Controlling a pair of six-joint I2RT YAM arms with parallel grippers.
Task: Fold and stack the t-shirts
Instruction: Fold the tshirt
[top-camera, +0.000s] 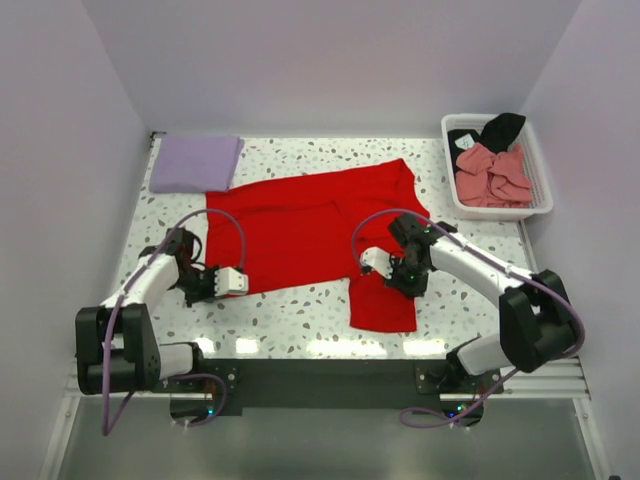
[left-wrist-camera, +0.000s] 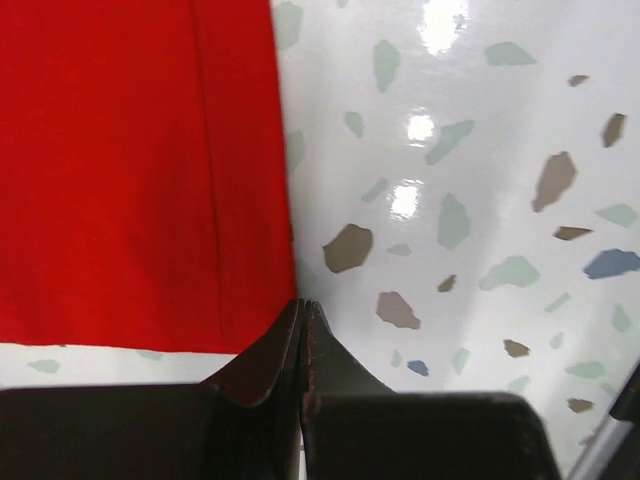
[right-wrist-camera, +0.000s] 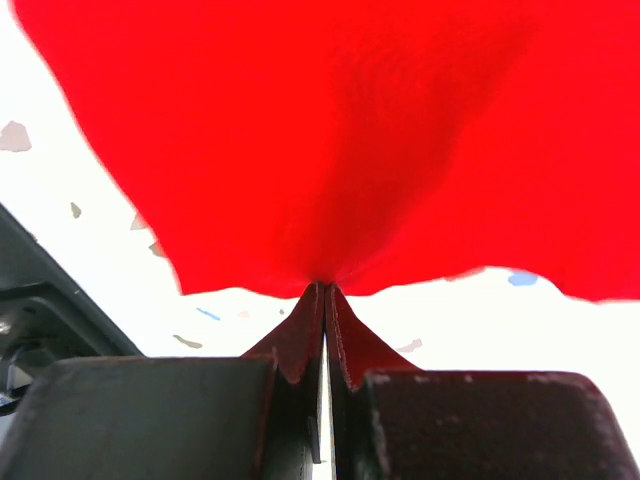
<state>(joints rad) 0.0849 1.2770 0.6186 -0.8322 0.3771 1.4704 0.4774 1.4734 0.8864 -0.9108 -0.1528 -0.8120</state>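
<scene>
Red t-shirt (top-camera: 300, 230) lies spread mid-worktop (top-camera: 300, 312), its fold barely begun. The left end effector (left-wrist-camera: 303, 305) and right end effector (right-wrist-camera: 324, 288) each pinch its cloth. A lavender t-shirt (top-camera: 195, 163) sits folded at the far left; salmon-pink t-shirt (top-camera: 492, 175) and black t-shirt (top-camera: 500, 128) are unfolded in the basket (top-camera: 541, 203).

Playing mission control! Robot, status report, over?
Left pincer, right pincer shut on red t-shirt. Shirt spread, not folded. Lavender t-shirt folded, far left. Nothing blocking.

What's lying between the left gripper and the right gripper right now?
The red t-shirt, spread on the table, fills the stretch between left gripper and right gripper; the top external view shows it.
</scene>
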